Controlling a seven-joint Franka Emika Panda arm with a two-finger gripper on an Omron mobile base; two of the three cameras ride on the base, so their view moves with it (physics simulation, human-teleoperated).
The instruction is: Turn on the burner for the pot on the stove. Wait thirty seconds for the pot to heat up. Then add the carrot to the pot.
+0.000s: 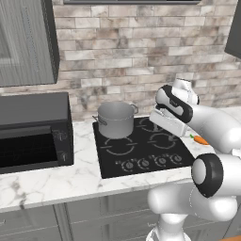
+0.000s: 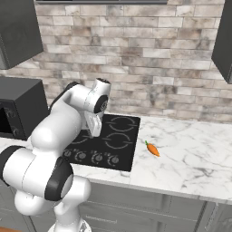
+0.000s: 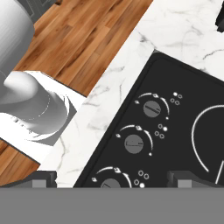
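The grey metal pot (image 1: 115, 120) stands on the back-left ring of the black glass stove (image 1: 141, 147). A row of round knobs (image 1: 150, 163) runs along the stove's front edge. On the marble counter to the right of the stove lies the small orange carrot (image 2: 152, 149), also seen past my arm (image 1: 201, 140). My gripper (image 2: 95, 131) hangs over the stove's front half, pointing down, well apart from pot and carrot. In the hand view its fingertips (image 3: 43, 178) stand wide apart, open and holding nothing, above the knobs (image 3: 134, 143).
A black microwave (image 1: 33, 132) sits on the counter left of the stove. Marble counter (image 2: 190, 154) stretches to the right of the carrot. A brick wall (image 1: 141, 56) backs the counter and dark cabinets (image 1: 26, 40) hang above. Wood floor (image 3: 74, 39) lies below the counter edge.
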